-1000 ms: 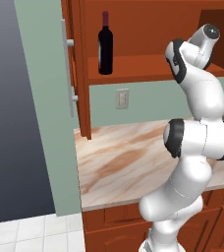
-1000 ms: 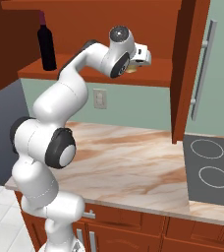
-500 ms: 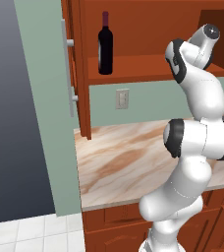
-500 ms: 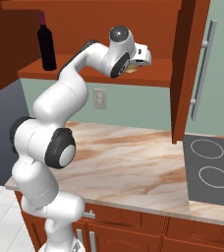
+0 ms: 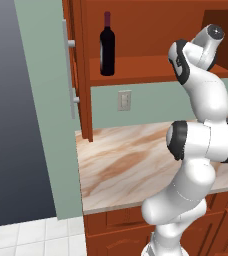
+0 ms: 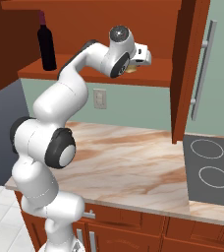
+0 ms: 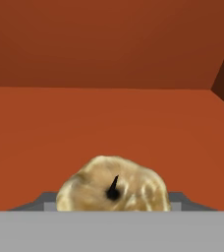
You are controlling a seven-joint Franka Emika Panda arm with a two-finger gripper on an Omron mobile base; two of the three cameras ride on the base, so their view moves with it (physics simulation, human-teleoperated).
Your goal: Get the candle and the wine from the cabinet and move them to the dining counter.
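Candle [image 7: 113,187] sits on the cabinet [image 5: 151,30] shelf, right at the hand [image 6: 133,68]; whether the fingers already clench it cannot be told. Arm has not moved. Wine [image 5: 106,46] waits further left.

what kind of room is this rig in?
A kitchen, rendered: a wooden wall cabinet holding a wine bottle, a marble-pattern counter below it, and a stovetop set into that counter.
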